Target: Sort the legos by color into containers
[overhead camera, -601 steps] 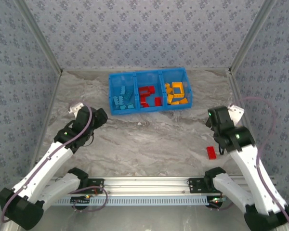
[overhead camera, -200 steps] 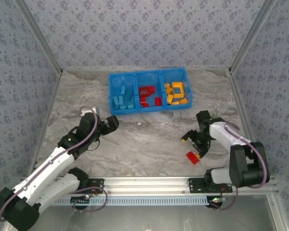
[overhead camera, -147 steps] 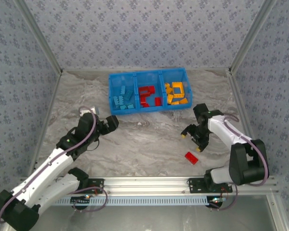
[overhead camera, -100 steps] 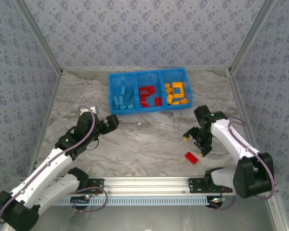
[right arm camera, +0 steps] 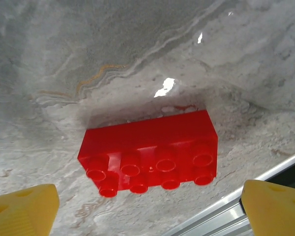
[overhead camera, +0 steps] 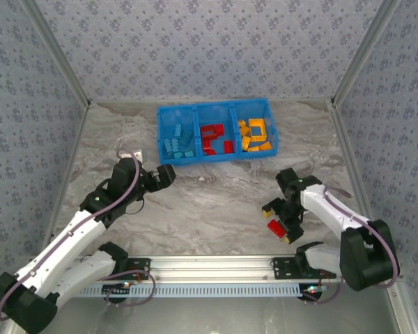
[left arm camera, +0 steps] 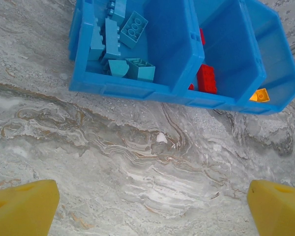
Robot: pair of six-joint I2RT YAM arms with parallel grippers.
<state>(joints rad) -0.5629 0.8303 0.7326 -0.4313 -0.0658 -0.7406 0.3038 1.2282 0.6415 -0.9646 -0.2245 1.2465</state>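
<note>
The right gripper (right arm camera: 147, 211), jaws wide apart, hangs over a red brick (right arm camera: 150, 150) on the bench (right arm camera: 64, 49); the left gripper (left arm camera: 147, 206) gapes near the bin (left arm camera: 137, 91).

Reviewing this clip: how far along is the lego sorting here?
Done: the blue bin holds blue bricks left, red bricks middle, orange bricks right. In hand: nothing gripped; the right gripper stands open over one loose red brick lying on the table. Remaining: grasp it, drop it in the middle compartment. The left gripper is open, empty.
</note>
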